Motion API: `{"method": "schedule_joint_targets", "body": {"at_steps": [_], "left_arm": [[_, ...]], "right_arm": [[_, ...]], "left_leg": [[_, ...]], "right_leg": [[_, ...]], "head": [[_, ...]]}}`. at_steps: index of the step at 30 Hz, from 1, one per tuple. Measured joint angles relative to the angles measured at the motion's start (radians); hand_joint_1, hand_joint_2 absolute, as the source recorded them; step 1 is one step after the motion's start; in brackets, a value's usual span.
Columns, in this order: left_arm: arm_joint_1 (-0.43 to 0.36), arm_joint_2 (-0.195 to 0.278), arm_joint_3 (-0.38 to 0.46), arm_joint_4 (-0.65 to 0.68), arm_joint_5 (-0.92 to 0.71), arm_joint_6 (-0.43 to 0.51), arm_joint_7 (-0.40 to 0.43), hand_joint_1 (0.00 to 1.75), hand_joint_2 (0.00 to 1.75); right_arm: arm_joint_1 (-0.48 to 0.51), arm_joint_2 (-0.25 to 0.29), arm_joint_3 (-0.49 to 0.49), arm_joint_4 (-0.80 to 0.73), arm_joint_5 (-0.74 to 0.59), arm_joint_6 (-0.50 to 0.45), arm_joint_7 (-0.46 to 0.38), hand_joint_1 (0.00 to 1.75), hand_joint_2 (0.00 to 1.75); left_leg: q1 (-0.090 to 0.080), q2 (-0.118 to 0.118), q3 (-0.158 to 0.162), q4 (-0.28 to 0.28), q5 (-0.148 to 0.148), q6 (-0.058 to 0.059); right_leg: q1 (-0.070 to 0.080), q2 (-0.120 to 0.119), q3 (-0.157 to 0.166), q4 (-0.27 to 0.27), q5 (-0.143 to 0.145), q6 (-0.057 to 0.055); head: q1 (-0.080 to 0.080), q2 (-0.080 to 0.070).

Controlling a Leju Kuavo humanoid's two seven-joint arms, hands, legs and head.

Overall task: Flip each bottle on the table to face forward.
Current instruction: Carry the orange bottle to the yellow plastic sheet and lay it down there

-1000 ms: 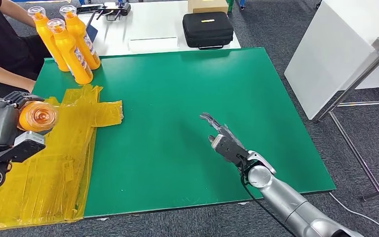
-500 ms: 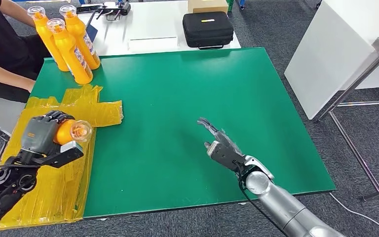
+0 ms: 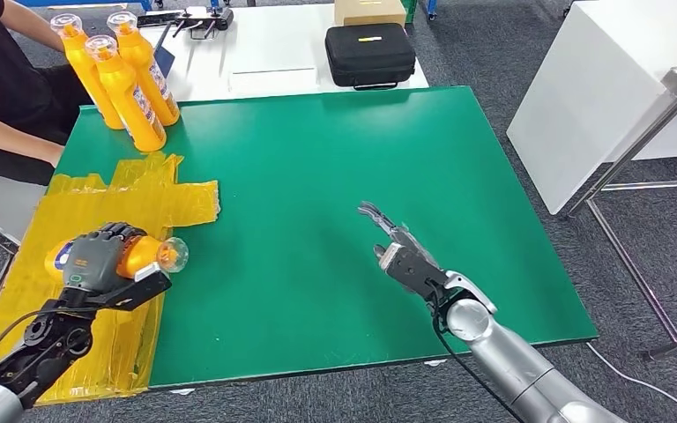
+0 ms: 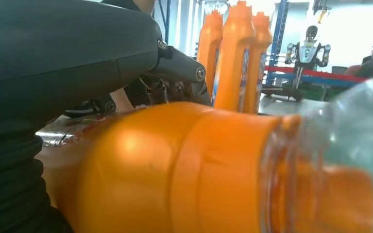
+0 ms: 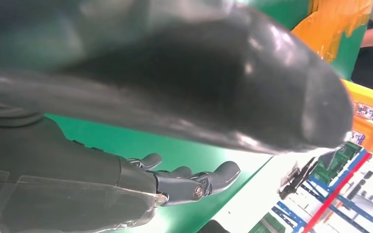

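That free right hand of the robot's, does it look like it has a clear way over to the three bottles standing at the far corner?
Probably yes: the right hand is open, and only bare green mat lies between it and the three standing bottles, though they stand far across.

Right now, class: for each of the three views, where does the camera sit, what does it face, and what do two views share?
Head view: high on the body, facing down at green table; both arms show.
Left wrist view: behind left hand, facing held bottle.
Right wrist view: behind right hand, facing its fingers.
Shared: three standing bottles, head and left wrist.
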Motion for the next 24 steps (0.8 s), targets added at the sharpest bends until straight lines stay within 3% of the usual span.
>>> {"method": "schedule_joint_targets", "body": {"at_steps": [5, 6, 8, 10, 12, 17, 24], "left_arm": [[0.011, -0.05, -0.008, 0.033, -0.052, 0.006, 0.028, 1.75, 1.75], [0.019, -0.063, -0.001, 0.033, -0.079, 0.008, 0.041, 1.66, 1.75], [0.039, -0.089, 0.02, 0.033, -0.143, 0.01, 0.066, 0.86, 1.75], [0.057, -0.12, 0.042, 0.034, -0.189, 0.011, 0.076, 0.07, 0.87], [0.07, -0.157, 0.06, 0.04, -0.208, 0.005, 0.079, 0.0, 0.0], [0.076, -0.245, 0.08, 0.046, -0.206, -0.09, 0.079, 0.0, 0.0], [0.107, -0.3, 0.106, -0.038, -0.219, -0.194, 0.044, 0.0, 0.0]], "right_arm": [[0.007, 0.007, -0.001, -0.009, 0.019, -0.003, 0.011, 0.0, 0.0], [0.011, 0.008, -0.002, -0.012, 0.024, -0.004, 0.012, 0.0, 0.0], [0.022, 0.012, -0.006, -0.02, 0.035, -0.004, 0.017, 0.0, 0.0], [0.033, 0.019, -0.011, -0.028, 0.054, -0.004, 0.024, 0.0, 0.0], [0.046, 0.028, -0.018, -0.036, 0.079, -0.003, 0.034, 0.0, 0.0], [0.073, 0.059, -0.047, -0.058, 0.13, 0.014, 0.054, 0.0, 0.0], [0.132, 0.078, -0.108, -0.106, 0.186, 0.037, 0.066, 0.0, 0.0]], "left_leg": [[0.0, 0.0, 0.001, 0.0, 0.0, 0.0], [0.0, -0.001, 0.002, 0.0, 0.0, 0.0], [0.0, -0.001, 0.002, 0.0, -0.001, 0.001], [-0.001, -0.002, 0.002, 0.0, -0.001, 0.001], [-0.001, -0.004, 0.003, 0.0, -0.001, 0.001], [-0.005, -0.005, 0.009, 0.0, -0.003, 0.004], [-0.008, -0.013, 0.021, -0.001, -0.005, 0.008]], "right_leg": [[0.0, 0.0, 0.002, 0.0, 0.0, 0.0], [0.0, 0.0, 0.002, 0.0, 0.0, 0.0], [-0.001, 0.0, 0.003, 0.0, -0.001, 0.0], [-0.002, -0.001, 0.003, 0.0, -0.001, 0.001], [-0.003, -0.002, 0.004, 0.0, -0.001, 0.001], [-0.005, -0.004, 0.011, 0.0, -0.003, 0.003], [-0.009, -0.012, 0.023, -0.001, -0.009, 0.009]], "head": [[0.0, 0.0], [0.0, 0.0], [0.0, 0.0], [-0.001, 0.0], [0.0, 0.0], [-0.001, 0.0], [-0.001, 0.0]]}}
